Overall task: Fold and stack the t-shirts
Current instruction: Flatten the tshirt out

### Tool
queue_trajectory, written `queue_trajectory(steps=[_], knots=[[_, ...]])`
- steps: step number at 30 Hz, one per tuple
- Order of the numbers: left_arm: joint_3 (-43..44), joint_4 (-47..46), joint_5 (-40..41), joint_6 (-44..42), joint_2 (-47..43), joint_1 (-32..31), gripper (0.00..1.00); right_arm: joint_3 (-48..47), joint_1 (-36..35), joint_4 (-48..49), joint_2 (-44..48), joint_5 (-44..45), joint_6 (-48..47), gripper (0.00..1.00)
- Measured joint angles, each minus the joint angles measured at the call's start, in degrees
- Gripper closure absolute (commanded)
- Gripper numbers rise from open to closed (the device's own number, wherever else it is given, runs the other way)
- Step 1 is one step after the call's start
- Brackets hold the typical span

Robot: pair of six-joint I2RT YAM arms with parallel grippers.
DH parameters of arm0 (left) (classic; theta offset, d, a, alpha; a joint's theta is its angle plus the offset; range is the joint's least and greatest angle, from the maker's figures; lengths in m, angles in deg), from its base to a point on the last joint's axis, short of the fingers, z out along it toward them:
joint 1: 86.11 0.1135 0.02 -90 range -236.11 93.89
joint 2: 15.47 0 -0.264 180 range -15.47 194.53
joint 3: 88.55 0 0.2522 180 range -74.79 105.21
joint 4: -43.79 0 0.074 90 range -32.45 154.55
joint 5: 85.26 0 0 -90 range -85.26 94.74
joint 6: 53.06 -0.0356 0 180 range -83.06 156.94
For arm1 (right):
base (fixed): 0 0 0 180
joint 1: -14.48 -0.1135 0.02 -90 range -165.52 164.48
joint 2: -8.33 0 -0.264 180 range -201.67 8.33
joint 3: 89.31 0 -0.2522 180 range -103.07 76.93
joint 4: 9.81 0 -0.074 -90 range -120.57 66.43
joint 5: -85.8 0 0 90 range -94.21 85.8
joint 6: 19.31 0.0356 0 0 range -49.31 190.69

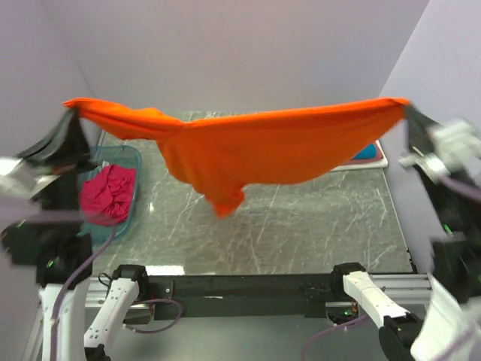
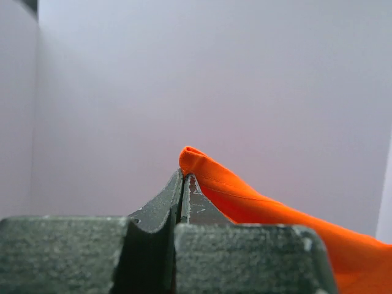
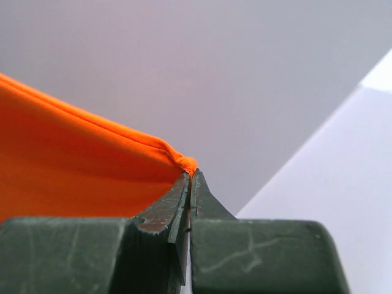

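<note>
Tee [image 1: 248, 150], orange, hangs stretched above the surface [image 1: 316, 226], long axis running nine to three o'clock, a loose fold drooping toward six. The left tool [image 1: 73, 110] clenches one end, the right tool [image 1: 406, 107] the other.

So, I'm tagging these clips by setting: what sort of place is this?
Likely a robotics lab cell, not a home: plain partition walls enclose a marble-look table, robot arms are bolted at its near edge, and a blue tub holds a magenta t-shirt.
</note>
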Motion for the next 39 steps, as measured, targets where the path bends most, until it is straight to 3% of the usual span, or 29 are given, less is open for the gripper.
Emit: queue_trajectory(steps=[6,12,15,21,25,29,33,39], knots=[[15.4,2.2,-0.2,1.6,-1.4,0.0,0.99,-23.8,0.0,-7.6,0.2,3.8,-0.7,1.0],[22.6,2.1,-3.0,2.5,-0.5,0.6,0.99,-23.1,0.0,-7.3,2.3,6.7,-2.3,1.0],[18.1,0.7,-5.0,3.6,-0.3,0.7,0.99,-14.0,0.0,-5.1,3.3,7.8,-3.3,1.0],[-0.3,-3.0,-10.0,5.5,7.2,0.4,0.99,17.5,0.0,2.5,5.7,8.4,-3.7,1.0],[-10.0,-2.5,-11.5,1.3,22.3,-2.2,1.0,36.5,0.0,9.9,2.4,6.7,-2.3,1.0],[-12.0,-2.1,-12.5,-3.4,40.3,-3.7,1.0,50.1,0.0,22.4,-7.9,4.1,-0.6,1.0],[-10.1,-1.6,-12.0,-6.5,55.1,-3.8,1.0,53.5,0.0,31.3,-22.9,2.3,-0.7,1.0],[0.0,-0.6,-9.2,-8.4,70.9,-3.8,1.0,44.2,-0.1,36.4,-43.6,2.8,-0.9,1.0]])
